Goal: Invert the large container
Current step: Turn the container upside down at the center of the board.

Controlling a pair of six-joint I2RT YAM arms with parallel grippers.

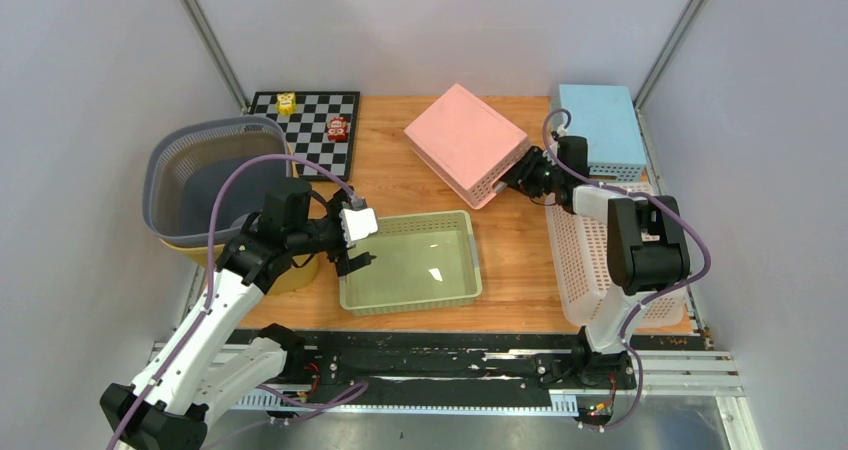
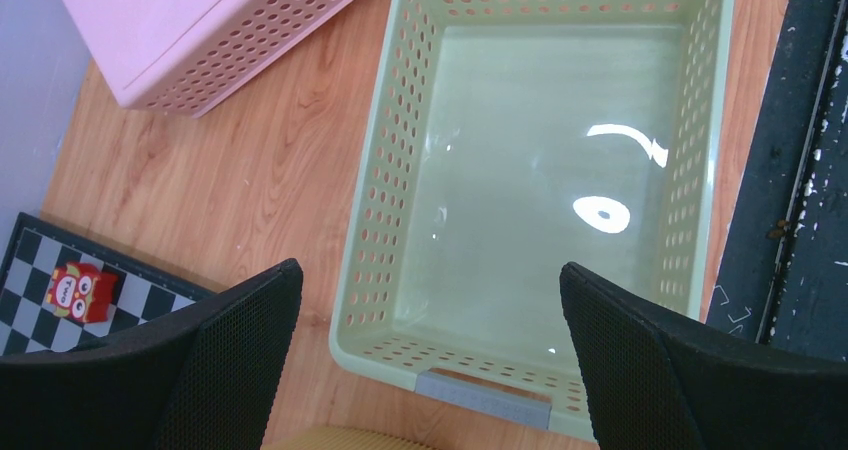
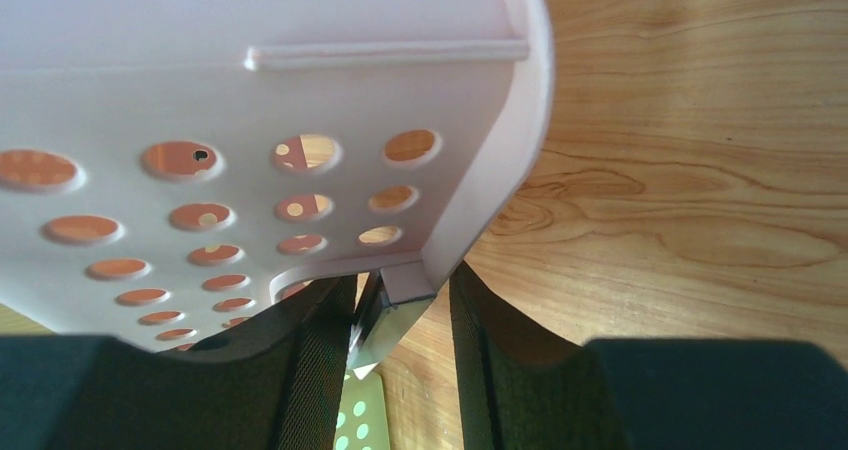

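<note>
A: "While the pink container (image 1: 465, 140) lay on the table (image 1: 515, 270) near the back, which way did it face?"

B: "Its flat bottom faced up. 1 edge looked lifted, so I think the flip was nearly done."

A: "Was it heavy?"

B: "I think not. It was thin plastic full of holes, so light and stiff, but smooth and a bit slippery. The rim looked like the best place to hold."

A: "And the green basket (image 1: 475, 255)?"

B: "It sat open side up, nearer the front, apart from the pink one."

A: "The right gripper (image 3: 400, 280)?"

B: "Its 2 fingers stood on each side of the pink rim. I could not tell if they pinched it."

A: "The left gripper (image 2: 430, 280)?"

B: "Wide open over the green basket, holding nothing."
</note>
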